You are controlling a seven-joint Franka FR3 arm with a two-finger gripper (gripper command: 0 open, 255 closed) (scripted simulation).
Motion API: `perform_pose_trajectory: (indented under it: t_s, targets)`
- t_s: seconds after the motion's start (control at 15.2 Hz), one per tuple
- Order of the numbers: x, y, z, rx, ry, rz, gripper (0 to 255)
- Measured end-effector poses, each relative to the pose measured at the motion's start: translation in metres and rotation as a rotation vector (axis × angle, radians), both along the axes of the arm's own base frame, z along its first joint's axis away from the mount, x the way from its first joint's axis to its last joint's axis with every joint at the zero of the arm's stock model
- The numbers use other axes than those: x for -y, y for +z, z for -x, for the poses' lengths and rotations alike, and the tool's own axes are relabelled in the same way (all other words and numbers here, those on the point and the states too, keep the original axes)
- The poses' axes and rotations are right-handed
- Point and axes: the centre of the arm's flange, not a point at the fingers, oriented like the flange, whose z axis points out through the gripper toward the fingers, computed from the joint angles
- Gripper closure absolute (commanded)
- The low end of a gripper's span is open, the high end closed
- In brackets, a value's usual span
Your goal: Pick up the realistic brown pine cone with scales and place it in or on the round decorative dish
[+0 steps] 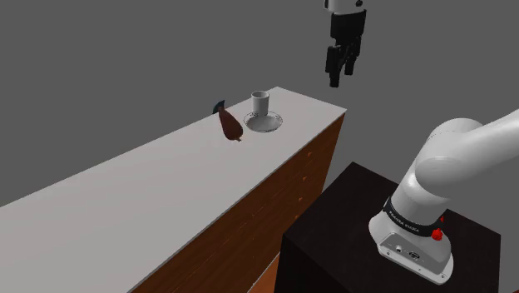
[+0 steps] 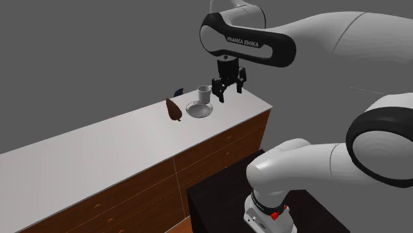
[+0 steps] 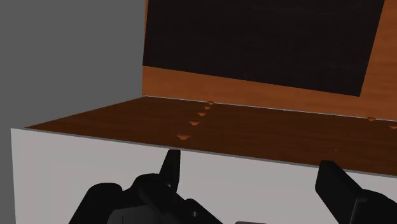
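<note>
A brown pine cone (image 1: 230, 125) lies on its side on the white countertop (image 1: 150, 187), just left of a pale round dish (image 1: 264, 122) with a separate white cup just behind it. The same cone (image 2: 174, 110) and dish (image 2: 199, 108) sit near the counter's far end in the second exterior view. My black gripper (image 1: 339, 70) hangs high in the air to the right of the dish, above the counter's end, fingers open and empty. In the wrist view my fingers (image 3: 170, 167) stand wide apart over the counter's edge.
The counter tops a brown wooden cabinet (image 1: 287, 187) with drawer fronts and small knobs (image 3: 183, 136). A small dark object (image 1: 219, 106) sits just behind the cone. My dark stand (image 1: 366, 241) is close beside the cabinet's end. Grey walls lie behind.
</note>
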Motion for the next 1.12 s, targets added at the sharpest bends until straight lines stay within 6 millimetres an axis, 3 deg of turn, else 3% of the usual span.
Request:
perform_pose_trajectory:
  t_s: [0.2,1.12]
  targets:
    - [-0.007,-0.006,-0.012,0.007,0.008,0.009,0]
    - [-0.089,-0.073,-0.150,0.089,0.095,0.102,0]
